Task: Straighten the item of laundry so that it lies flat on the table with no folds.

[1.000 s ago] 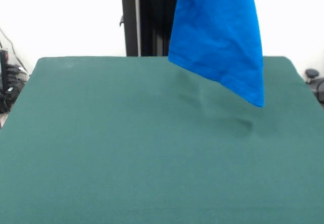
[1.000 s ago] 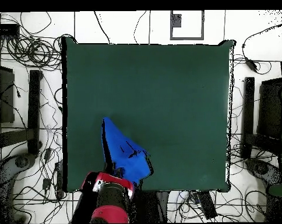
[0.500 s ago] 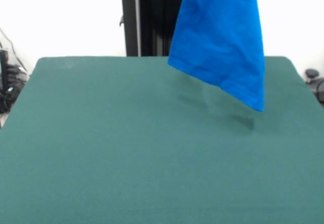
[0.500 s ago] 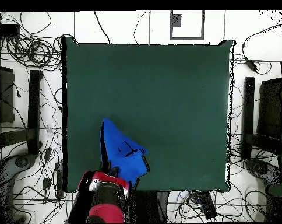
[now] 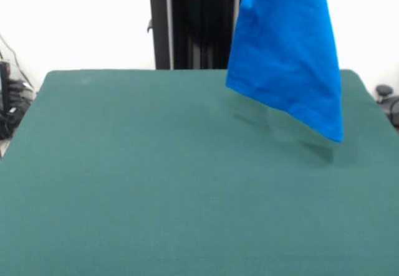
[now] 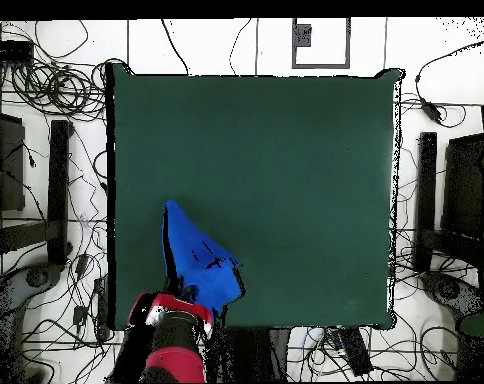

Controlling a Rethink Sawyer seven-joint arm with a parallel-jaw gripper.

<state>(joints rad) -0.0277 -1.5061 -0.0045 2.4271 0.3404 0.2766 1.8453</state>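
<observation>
Bright blue knit cloth, the short-sleeved T-shirt (image 5: 287, 52), hangs in the front view from above the picture's top edge at the far right, clear of the dark green felt-like table (image 5: 156, 189), tapering to a low corner with a faint shadow on the felt beneath it. Nothing of it lies flat, so the straightening has, by my judgement, hardly begun: the shirt must yet be lowered, laid out and its folds drawn smooth. The fabric looks thin and limp, creased softly where it drapes, plain on the side shown; the table is matt, even and far wider than the shirt. The gripper itself is hidden above the frame here, so I cannot tell how its jaws stand. In the overhead view the shirt (image 6: 198, 260) reads as a crumpled blue wedge over the table's (image 6: 286, 160) near left part, close to the edge by the robot, with the red and black arm (image 6: 171, 330) just below it; the gripper is covered there too.
</observation>
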